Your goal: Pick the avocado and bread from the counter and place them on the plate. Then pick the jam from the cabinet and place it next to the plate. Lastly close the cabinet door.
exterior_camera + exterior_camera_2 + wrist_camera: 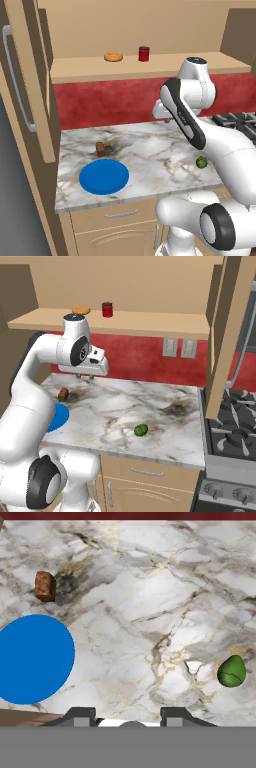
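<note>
— Two doors stand swung open on the tan wooden cabinet (150,30); what else is big here?

— The tall tan cabinet door (27,85) with its recessed frame and long grey bar handle hangs open at the left. Below the beige shelf runs the white and grey marble counter (150,150), brown-veined and smudged.

— And on that slab?

— The flat round bright blue plate (104,176) lies near the front left corner, bare. The small dark brown oblong bread (100,148) sits just behind the plate, toward the left edge, apart from its rim. The small round green avocado (141,430), with a darker green patch, rests near the front edge, well apart from the plate on the right half.

— The shelf?

— The small dark red cylindrical jam (144,53) jar stands upright, lid a shade darker, with an orange-tan ring-shaped pastry (113,57) beside it on the left, not touching.

— The pincer?

— The two-finger gripper (126,716) hangs above the middle of the counter, looking down. Its dark tips are spread well apart, with nothing between them and nothing touched.
</note>
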Controlling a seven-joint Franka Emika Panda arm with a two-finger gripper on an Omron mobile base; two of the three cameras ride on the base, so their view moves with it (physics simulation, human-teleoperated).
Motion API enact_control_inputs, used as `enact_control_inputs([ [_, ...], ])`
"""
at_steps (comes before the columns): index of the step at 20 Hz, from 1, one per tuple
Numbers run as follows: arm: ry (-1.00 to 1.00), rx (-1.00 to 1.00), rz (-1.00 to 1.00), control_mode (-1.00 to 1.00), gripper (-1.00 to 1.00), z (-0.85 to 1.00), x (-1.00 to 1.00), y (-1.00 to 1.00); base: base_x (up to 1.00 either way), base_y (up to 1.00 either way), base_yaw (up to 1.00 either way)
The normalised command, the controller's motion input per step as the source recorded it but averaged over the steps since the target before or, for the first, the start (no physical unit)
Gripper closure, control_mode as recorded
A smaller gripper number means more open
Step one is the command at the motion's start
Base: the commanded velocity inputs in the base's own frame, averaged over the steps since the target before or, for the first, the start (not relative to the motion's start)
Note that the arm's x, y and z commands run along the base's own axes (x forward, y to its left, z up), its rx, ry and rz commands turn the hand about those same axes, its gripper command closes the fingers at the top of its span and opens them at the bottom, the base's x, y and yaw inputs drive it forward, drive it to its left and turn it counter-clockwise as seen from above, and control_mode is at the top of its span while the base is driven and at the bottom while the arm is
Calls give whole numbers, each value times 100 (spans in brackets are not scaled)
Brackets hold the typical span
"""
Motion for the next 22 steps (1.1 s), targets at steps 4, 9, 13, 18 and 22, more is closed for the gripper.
enact_control_inputs([
  [4, 0, 1, 0, -100, -100, 0, -4, -8, 0, 0, 0],
  [9, 0, 3, -5, -100, -100, 0, -10, -34, 0, 0, 0],
  [13, 0, 5, -12, -100, -100, -4, -21, -52, 0, 0, 0],
  [18, 0, 1, -17, -100, -100, -15, -19, -56, 0, 0, 0],
  [22, 0, 0, -16, -100, -100, -20, -11, -50, 0, 0, 0],
])
